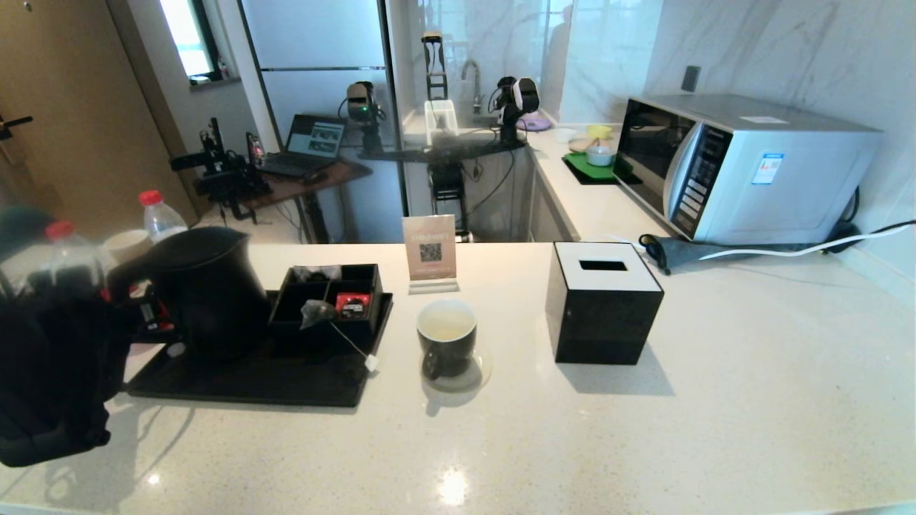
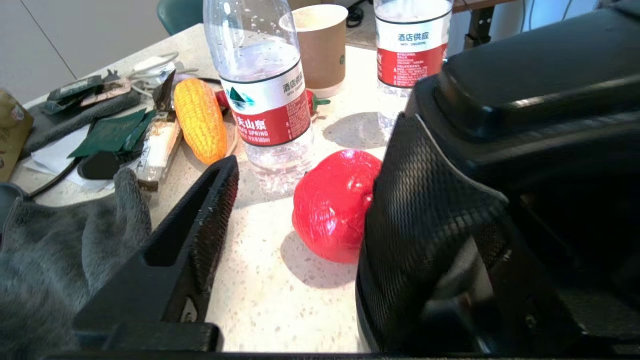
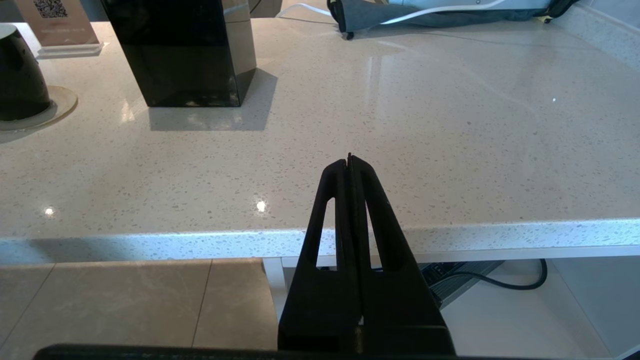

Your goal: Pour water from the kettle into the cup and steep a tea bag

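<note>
The matte black kettle (image 1: 211, 293) stands upright on the black tray (image 1: 272, 383) at the left. My left gripper (image 1: 132, 293) is open beside its handle side; in the left wrist view the fingers (image 2: 200, 215) stand wide apart, holding nothing, with the kettle (image 2: 540, 75) against the outside of one finger. The dark cup (image 1: 445, 354) stands on a coaster right of the tray, with pale water (image 1: 446, 327) inside. The tea bag (image 1: 315, 312) lies on the organiser's front rim, its string running down to the white tag (image 1: 371, 363). My right gripper (image 3: 350, 160) is shut, off the counter's front edge.
A black organiser (image 1: 358, 275) with a red packet (image 1: 353, 303) sits on the tray. A black tissue box (image 1: 605, 307) stands right of the cup, a QR sign (image 1: 429, 250) behind it. Bottles (image 2: 265, 100), a paper cup (image 2: 322, 45) and a red fruit (image 2: 332, 205) crowd the left.
</note>
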Controlling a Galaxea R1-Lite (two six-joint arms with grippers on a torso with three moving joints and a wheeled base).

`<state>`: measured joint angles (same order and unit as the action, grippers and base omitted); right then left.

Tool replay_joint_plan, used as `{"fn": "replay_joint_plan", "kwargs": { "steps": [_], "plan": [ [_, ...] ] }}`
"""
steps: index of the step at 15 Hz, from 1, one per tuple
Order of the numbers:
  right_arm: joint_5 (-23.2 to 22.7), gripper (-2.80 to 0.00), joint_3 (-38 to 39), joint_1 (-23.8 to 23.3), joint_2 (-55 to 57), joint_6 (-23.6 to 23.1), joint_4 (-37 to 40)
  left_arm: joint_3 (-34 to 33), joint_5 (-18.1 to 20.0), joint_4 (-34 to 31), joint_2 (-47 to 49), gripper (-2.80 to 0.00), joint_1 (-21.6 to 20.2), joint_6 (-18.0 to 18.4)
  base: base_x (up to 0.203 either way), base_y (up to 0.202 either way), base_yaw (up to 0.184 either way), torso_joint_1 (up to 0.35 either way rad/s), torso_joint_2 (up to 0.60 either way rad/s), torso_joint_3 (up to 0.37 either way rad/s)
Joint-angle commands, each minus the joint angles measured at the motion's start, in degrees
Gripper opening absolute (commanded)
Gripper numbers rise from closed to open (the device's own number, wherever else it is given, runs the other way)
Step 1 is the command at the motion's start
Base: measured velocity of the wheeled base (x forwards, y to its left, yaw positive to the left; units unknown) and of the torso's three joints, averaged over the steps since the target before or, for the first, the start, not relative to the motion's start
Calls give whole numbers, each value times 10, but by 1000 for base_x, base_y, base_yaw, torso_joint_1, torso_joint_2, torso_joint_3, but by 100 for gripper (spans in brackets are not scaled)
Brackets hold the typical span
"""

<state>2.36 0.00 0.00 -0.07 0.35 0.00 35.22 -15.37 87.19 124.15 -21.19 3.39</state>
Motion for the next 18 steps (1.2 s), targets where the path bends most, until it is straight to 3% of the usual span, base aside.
{"fn": "replay_joint_plan", "kwargs": {
  "steps": [1,18],
  "plan": [
    [0,-280,0,0,1,0,0,-23,-1,28,-23,0,0,0,0,0,0,0,0,0],
    [0,-280,0,0,1,0,0,-178,-1,28,-146,0,2,0,0,0,0,0,0,0]
  ]
}}
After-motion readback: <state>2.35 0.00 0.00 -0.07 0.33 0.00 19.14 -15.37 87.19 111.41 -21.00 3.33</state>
